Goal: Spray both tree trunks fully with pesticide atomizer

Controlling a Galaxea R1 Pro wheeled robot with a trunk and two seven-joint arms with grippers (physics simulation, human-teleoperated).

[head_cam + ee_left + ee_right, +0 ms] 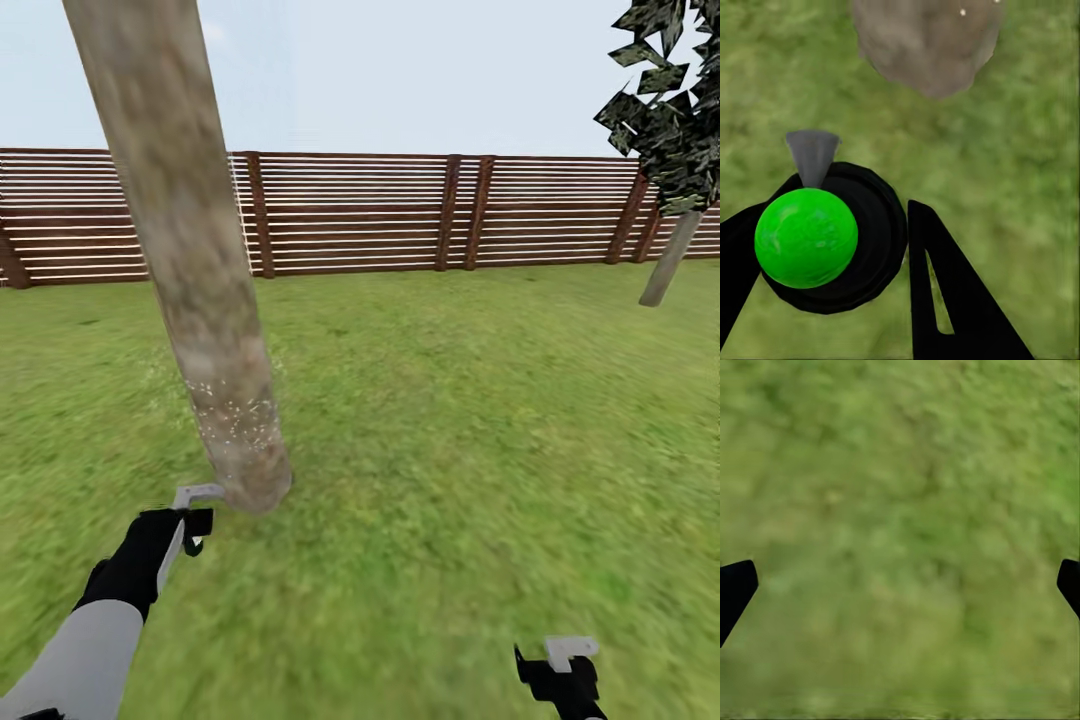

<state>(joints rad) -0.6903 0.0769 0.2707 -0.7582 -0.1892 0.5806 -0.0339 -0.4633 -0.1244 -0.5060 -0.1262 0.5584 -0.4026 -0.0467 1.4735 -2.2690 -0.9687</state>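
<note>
Nearest, the right gripper (900, 585) hangs idle over the grass (450, 450), fingers spread wide, nothing between them. The left gripper (862, 255) pinches the pesticide atomizer (810, 236), held low so its grey nozzle (813, 154) aims at the base of the tree trunk (215, 340) just ahead, probably to cover the bark there; pale pesticide (235, 415) specks dot it. The trunk's long axis leans slightly. Beyond stands the fence (400, 210)

The head view looks forward and down over the lawn (450, 420) to the fence (360, 212), the near trunk (190, 260) close ahead. The left wrist view faces down near that trunk's base (926, 45). The right wrist view looks down close at grass (900, 525).
</note>
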